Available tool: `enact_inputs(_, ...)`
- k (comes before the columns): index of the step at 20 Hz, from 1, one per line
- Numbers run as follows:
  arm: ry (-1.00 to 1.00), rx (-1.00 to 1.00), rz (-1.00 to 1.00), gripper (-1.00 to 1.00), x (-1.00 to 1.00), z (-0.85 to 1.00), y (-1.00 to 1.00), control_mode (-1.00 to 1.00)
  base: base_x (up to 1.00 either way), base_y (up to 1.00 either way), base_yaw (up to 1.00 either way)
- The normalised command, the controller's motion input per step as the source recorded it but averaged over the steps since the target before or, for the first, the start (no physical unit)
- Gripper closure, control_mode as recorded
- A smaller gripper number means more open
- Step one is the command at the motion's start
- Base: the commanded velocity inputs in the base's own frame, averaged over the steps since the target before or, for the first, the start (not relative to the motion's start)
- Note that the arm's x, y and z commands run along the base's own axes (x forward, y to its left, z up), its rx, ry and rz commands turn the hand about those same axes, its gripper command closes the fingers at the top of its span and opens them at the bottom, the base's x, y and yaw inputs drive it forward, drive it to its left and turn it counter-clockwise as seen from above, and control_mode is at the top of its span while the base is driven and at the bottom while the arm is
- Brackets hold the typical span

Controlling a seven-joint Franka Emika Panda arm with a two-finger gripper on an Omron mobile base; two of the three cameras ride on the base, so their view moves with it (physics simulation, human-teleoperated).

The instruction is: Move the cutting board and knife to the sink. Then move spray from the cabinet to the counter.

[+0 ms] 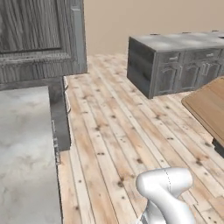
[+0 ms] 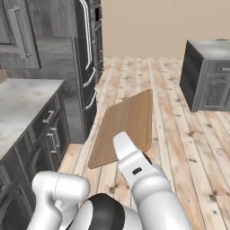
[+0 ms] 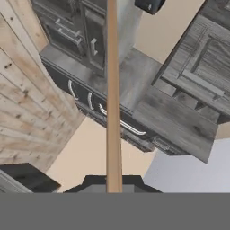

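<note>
The light-brown cutting board (image 2: 125,123) hangs tilted in the air over the plank floor, with my gripper (image 3: 113,185) shut on its near edge. In the hand view the cutting board (image 3: 112,90) shows edge-on as a thin brown strip running up between the dark fingertips. In the left base view the cutting board (image 1: 209,107) juts in from the right, with a dark bit of the hand under it. The marbled counter (image 2: 22,103) lies to the left, the same counter (image 1: 26,153) filling the lower left. The knife, the spray and the sink are out of view.
A dark grey island with drawers (image 1: 175,61) stands across the floor, the same island (image 2: 209,76) at right. Tall dark units with silver bar handles (image 2: 87,58) rise past the counter's end. A panelled dark door (image 1: 35,35) is at upper left. Open wooden floor (image 1: 113,131) lies between.
</note>
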Motion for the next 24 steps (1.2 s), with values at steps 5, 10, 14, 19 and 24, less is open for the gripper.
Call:
enact_inputs(5, 0.00, 0.00, 0.00, 1.00, 0.00, 0.00, 0.00, 1.00, 0.42, 0.05, -0.42)
enact_inputs(10, 0.00, 0.00, 0.00, 1.00, 0.00, 0.00, 0.00, 1.00, 0.96, 0.17, -0.08)
enact_inputs(14, 0.00, 0.00, 0.00, 1.00, 0.00, 0.00, 0.00, 1.00, 1.00, 0.01, 0.00)
enact_inputs(19, 0.00, 0.00, 0.00, 1.00, 0.00, 0.00, 0.00, 1.00, 1.00, -0.09, 0.05)
enact_inputs(24, 0.00, 0.00, 0.00, 1.00, 0.00, 0.00, 0.00, 1.00, 1.00, -0.66, 0.03)
